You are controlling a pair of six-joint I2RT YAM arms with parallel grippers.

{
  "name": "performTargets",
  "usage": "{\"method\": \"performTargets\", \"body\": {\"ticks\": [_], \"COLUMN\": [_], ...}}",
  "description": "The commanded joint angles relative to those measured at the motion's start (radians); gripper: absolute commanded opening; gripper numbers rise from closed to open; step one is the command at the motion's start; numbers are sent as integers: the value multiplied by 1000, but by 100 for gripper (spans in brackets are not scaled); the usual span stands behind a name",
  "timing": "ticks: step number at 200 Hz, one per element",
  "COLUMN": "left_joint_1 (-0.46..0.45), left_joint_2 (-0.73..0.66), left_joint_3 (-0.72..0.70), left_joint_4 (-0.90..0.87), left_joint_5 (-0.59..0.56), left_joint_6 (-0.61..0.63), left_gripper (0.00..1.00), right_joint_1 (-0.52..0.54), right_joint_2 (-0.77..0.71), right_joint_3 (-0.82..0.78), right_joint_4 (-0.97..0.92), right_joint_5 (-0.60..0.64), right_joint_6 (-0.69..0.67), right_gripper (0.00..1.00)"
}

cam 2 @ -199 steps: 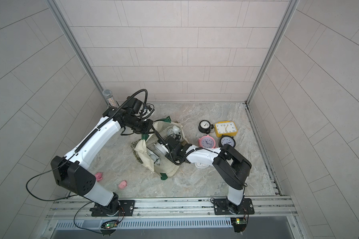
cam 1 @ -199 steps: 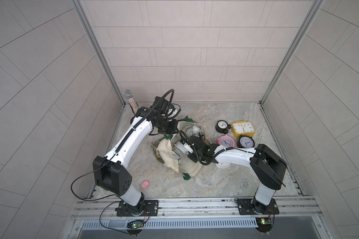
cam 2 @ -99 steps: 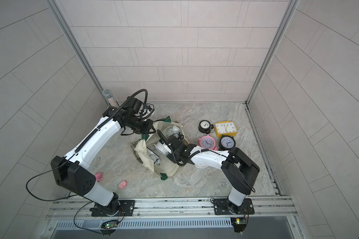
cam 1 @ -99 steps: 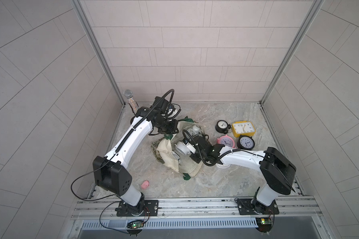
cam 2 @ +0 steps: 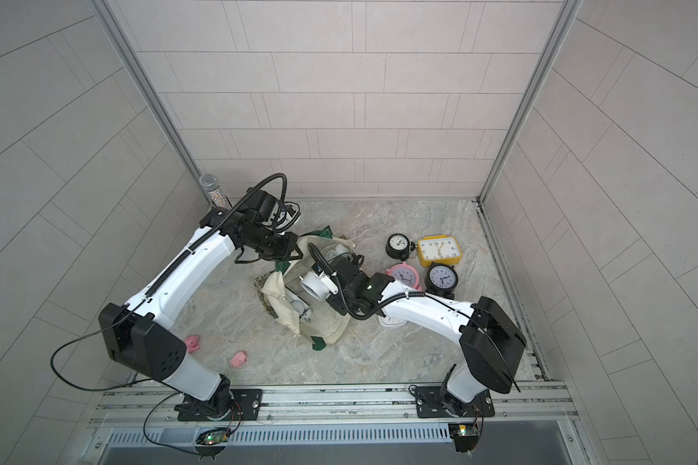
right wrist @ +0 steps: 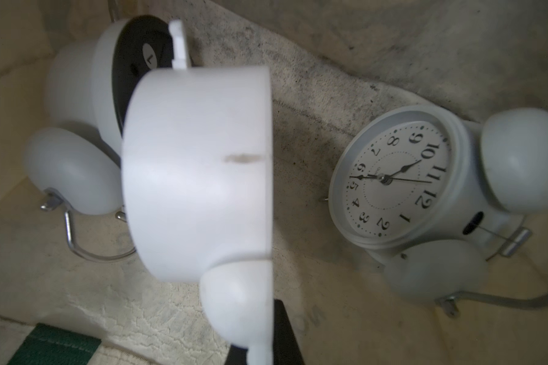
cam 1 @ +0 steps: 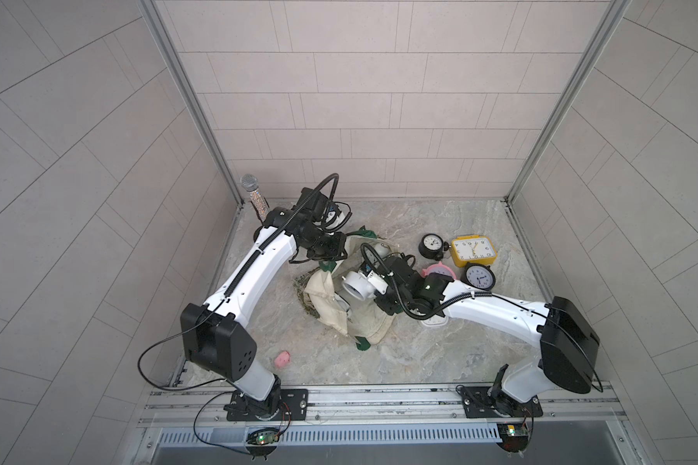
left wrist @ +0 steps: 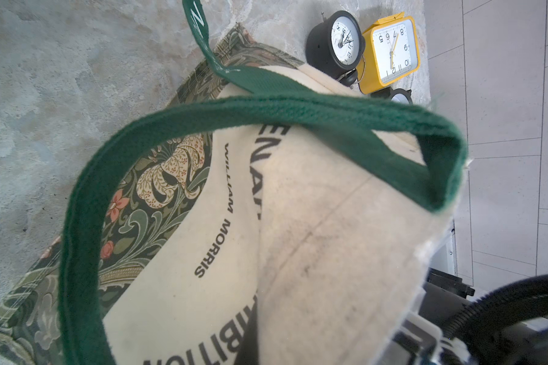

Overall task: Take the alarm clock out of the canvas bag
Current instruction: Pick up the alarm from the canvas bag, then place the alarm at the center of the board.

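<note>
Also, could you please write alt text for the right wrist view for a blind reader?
A white twin-bell alarm clock, seen side-on, fills the centre close to the camera. Behind it, inside the cream canvas bag, lie a second white clock with its dial showing and a third white clock showing its black back. A green strap edges the frame.

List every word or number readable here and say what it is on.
"WILLIAM MORRIS": side of the canvas bag.
"IBITION": bigger print on that bag, start cut off.
"1" to "12": dial of the white alarm clock lying inside it.
"5" to "12": yellow clock dial, rest washed out.
Unreadable: marks on the green strap, black clock numerals, the folded big letters on the bag.
</note>
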Motion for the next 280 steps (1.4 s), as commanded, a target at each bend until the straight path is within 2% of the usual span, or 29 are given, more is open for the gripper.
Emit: {"method": "performTargets", "body": {"ticks": [1,108,173,211,280], "left_joint_1": [-5,-5,-5,-5,-5], "left_joint_2": [-18,-19,-17,-14,-13], "left_joint_3": [2,-4,0,4,5], "left_joint_4": [-11,-8,-11,-10,-10], "left_joint_5": [-3,-5,-11,-9,-12], "left_joint_6": [14,13,12,6,6], "left_gripper": [0,0,0,0,0], "right_joint_1": [0,0,-22,-106,-353], "right_joint_2": [-77,-327,-519,-630,-826], "right_joint_3": [35,113,111,93,3], "right_joint_4": [-58,-270,-248,-226,-225], "right_joint_5": [-19,-197,-174,-170,-169], "right_joint_6": [22,17,93,170,329], "right_gripper": [0,0,0,0,0]}}
